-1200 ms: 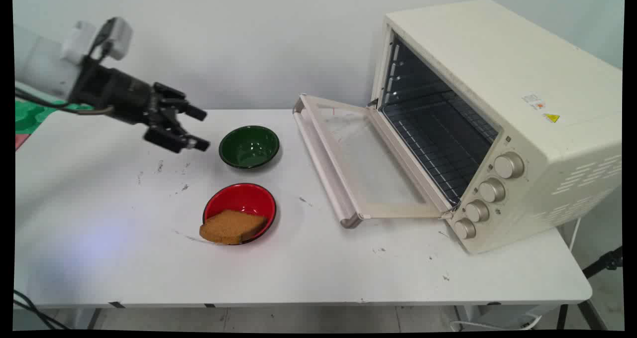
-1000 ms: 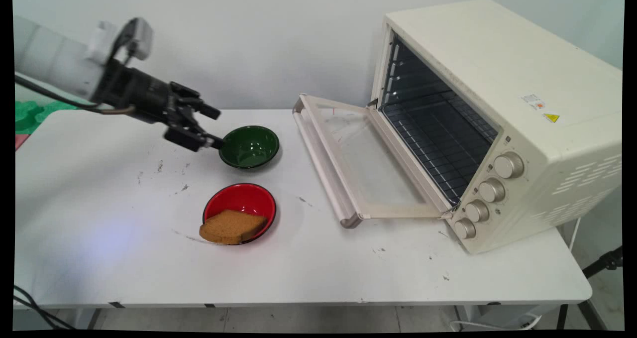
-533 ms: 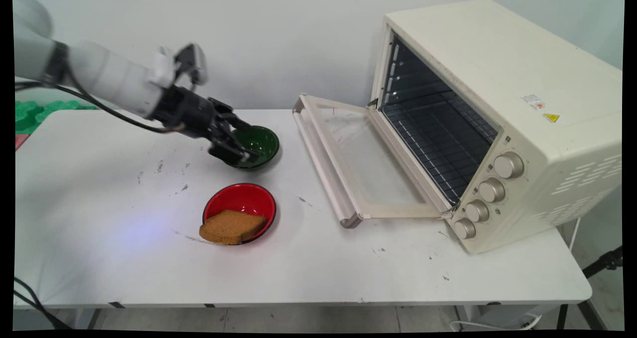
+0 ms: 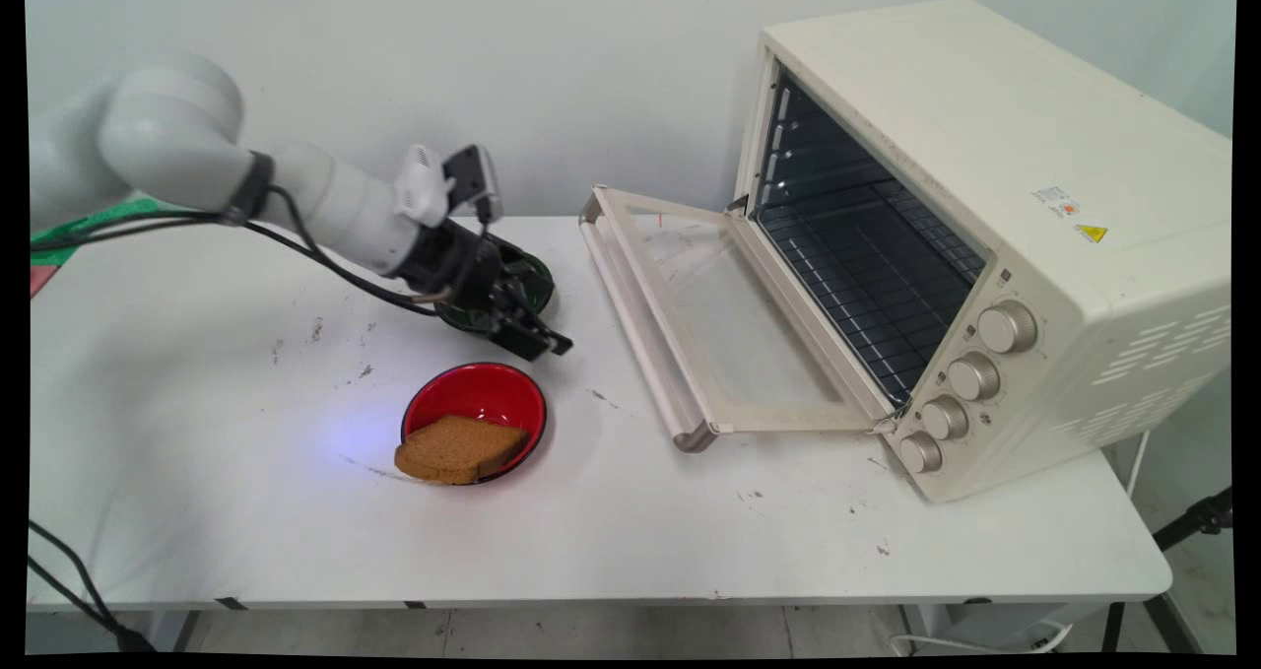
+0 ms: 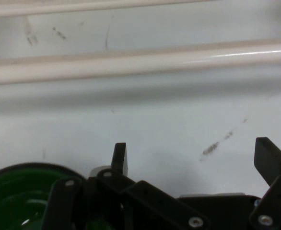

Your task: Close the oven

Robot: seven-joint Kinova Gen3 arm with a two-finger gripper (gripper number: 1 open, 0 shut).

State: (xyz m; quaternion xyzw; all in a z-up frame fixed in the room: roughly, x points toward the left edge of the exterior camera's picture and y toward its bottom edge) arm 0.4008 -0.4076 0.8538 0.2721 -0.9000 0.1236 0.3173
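In the main view we see the black two-finger claw point(image 4: 540, 339) left of the frame's centre, angled down and to the right over the white bench point(image 4: 630, 541), hanging above the near rim of the shallow dark green bowl point(image 4: 537, 285), most of which the wrist hides from us. We judge the claw free of the bowl and carrying nothing. Just below it in the frame sits the round red bowl point(image 4: 483, 398) with a brown slice of bread point(image 4: 459, 447) lying across its lower left rim, tilted because the slice is too wide to drop flat inside. To the right stands the cream toaster oven point(image 4: 995, 216), its glass door point(image 4: 729, 324) folded down flat onto the bench so the dark wire rack inside is open to reach from the claw's side. In the hand view, the claw point(image 5: 193, 158) shows its two black fingertips point(image 5: 120, 158) spread wide with only bare bench between them, so it grips nothing. The green bowl point(image 5: 16, 191) lies at the lower left corner, behind and beside the linkage, not between the fingers. Across the upper part of the frame runs the oven door's pale handle bar point(image 5: 140, 62), lying ahead of the claw.
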